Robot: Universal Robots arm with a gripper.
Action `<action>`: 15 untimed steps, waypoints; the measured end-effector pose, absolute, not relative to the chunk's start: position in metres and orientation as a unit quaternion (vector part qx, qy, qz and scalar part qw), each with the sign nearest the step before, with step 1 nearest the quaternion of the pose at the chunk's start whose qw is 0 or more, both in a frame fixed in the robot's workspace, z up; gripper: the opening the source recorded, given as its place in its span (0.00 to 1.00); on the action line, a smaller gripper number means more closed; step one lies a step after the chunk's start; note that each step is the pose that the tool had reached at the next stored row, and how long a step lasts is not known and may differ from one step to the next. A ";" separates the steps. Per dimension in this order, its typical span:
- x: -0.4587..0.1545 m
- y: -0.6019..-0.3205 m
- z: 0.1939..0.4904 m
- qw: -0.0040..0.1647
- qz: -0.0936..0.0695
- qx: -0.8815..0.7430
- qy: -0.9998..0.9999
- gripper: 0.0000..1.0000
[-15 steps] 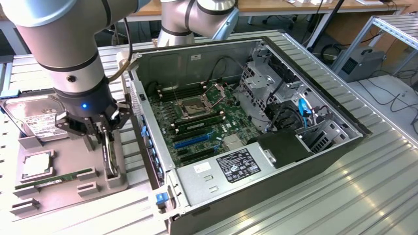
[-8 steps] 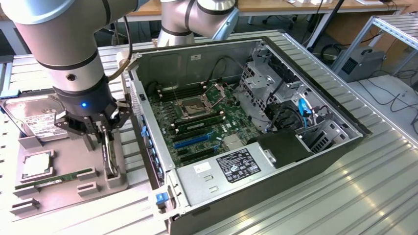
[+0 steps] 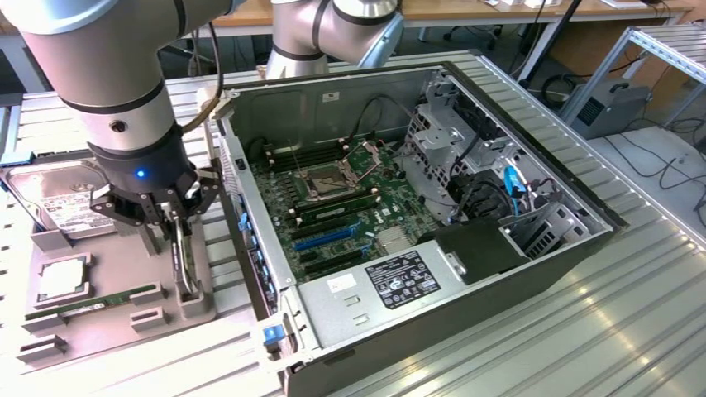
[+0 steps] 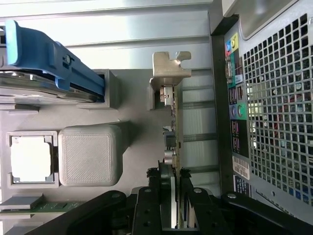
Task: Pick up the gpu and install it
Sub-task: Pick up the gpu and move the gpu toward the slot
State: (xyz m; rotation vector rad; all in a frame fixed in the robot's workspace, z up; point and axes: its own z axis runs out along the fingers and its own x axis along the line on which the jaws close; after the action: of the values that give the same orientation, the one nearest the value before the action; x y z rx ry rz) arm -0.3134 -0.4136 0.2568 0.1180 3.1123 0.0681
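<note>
The gpu [image 3: 188, 269] stands on edge in a slot of the grey holder tray [image 3: 111, 248], just outside the open computer case [image 3: 441, 207], on the exterior view's left. In the wrist view the gpu [image 4: 173, 122] appears edge-on, a thin dark-green board with its silver bracket [image 4: 168, 73] at the far end. My gripper [image 3: 178, 227] is lowered straight onto it. The black fingers [image 4: 155, 196] sit against both faces of the card, so the gripper [image 4: 172, 178] is shut on it. The card's lower edge still rests in the holder.
The same tray holds a hard drive [image 3: 55, 194], a processor [image 3: 61, 277] and a memory stick [image 3: 88, 306]. The case's perforated rear panel [image 4: 274, 98] stands close beside the card. Inside the case lies the motherboard [image 3: 331, 207] with blue and black slots.
</note>
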 end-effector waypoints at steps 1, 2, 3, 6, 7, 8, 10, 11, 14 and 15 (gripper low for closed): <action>-0.313 -0.414 0.257 0.013 0.022 0.038 0.999 0.27; -0.313 -0.414 0.258 0.013 0.022 0.038 0.999 0.27; -0.313 -0.414 0.258 0.013 0.022 0.038 0.999 0.27; -0.313 -0.413 0.260 0.013 0.022 0.038 0.999 0.27; -0.313 -0.413 0.260 0.013 0.022 0.038 0.999 0.27; -0.313 -0.413 0.261 0.013 0.022 0.038 0.999 0.27; -0.313 -0.413 0.263 0.013 0.022 0.038 0.999 0.27; -0.313 -0.413 0.263 0.013 0.022 0.038 0.999 0.27; -0.313 -0.413 0.266 0.013 0.022 0.038 0.999 0.27; -0.313 -0.413 0.267 0.013 0.022 0.038 0.999 0.27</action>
State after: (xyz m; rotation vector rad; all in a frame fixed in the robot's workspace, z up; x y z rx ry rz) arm -0.3133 -0.4134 0.2671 0.1179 3.1125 0.0679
